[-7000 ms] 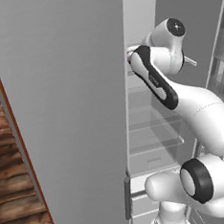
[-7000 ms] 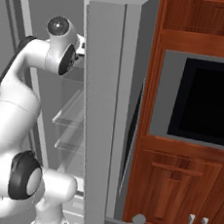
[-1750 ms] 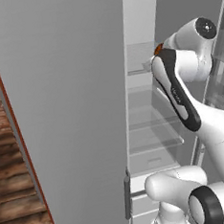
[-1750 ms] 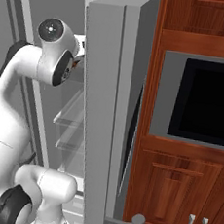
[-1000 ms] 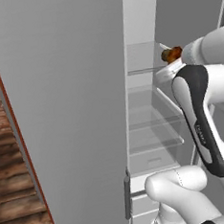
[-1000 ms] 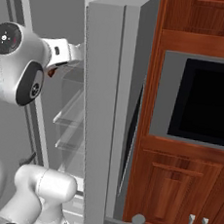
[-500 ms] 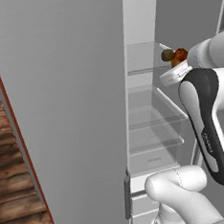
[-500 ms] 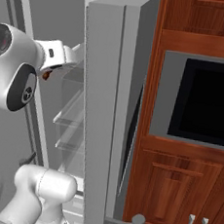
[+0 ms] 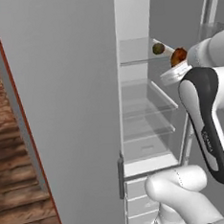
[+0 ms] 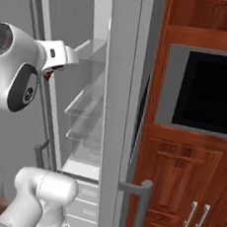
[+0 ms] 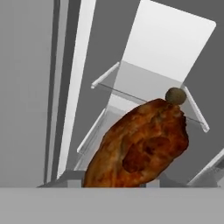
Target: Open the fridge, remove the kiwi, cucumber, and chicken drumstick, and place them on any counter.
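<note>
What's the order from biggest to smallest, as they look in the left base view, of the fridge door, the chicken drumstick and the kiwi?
1. The fridge door, by far the largest.
2. The chicken drumstick, a small reddish-brown piece by the wrist.
3. The kiwi, slightly smaller on the upper glass shelf. It sits deeper in, so that last gap is unsure.

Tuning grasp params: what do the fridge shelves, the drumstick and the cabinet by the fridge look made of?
Fridge shelves: clear glass or plastic, see-through with pale edges. Chicken drumstick: cooked meat, mottled reddish-brown, slightly glossy, bumpy skin. Cabinet: reddish-brown wood by its grain and panelled doors, satin finish, metal-looking handles.
</note>
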